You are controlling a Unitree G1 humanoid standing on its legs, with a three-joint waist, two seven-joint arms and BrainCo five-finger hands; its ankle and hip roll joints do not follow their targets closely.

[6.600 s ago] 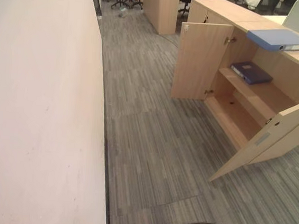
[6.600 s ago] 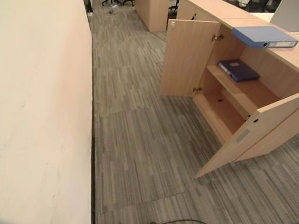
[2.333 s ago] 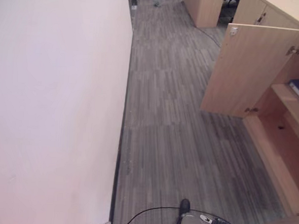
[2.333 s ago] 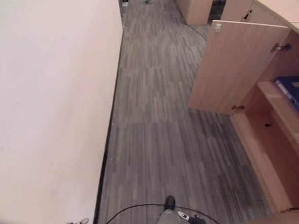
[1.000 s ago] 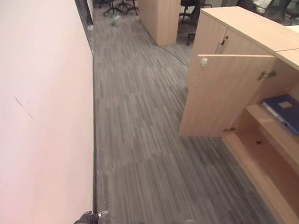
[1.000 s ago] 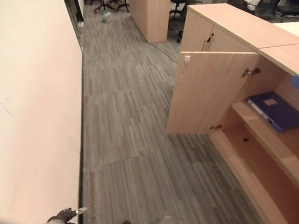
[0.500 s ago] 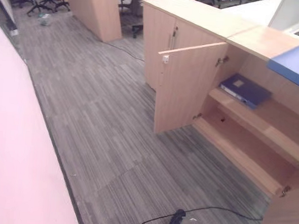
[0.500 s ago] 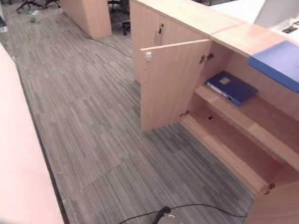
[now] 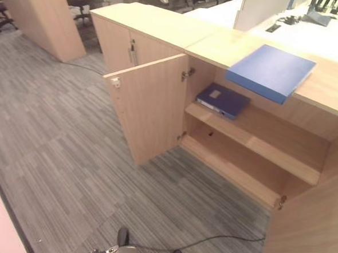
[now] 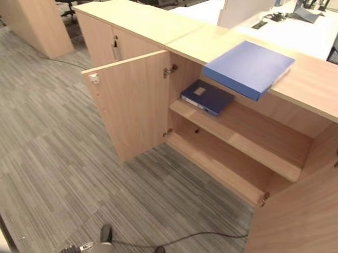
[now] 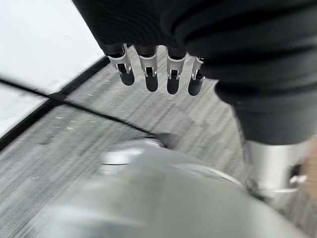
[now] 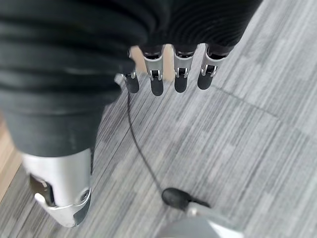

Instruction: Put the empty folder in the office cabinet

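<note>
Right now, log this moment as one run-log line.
light blue folder: flat on cabinet top | dark blue folder: on upper shelf | cabinet doors: open | left hand: open, empty | right hand: open, empty

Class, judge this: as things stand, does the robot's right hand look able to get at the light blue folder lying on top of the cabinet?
Probably not yet. The right hand hangs low over the floor, fingers relaxed, holding nothing. The light blue folder lies uncovered on the cabinet top, so nothing blocks it, but it looks beyond reach.
</note>
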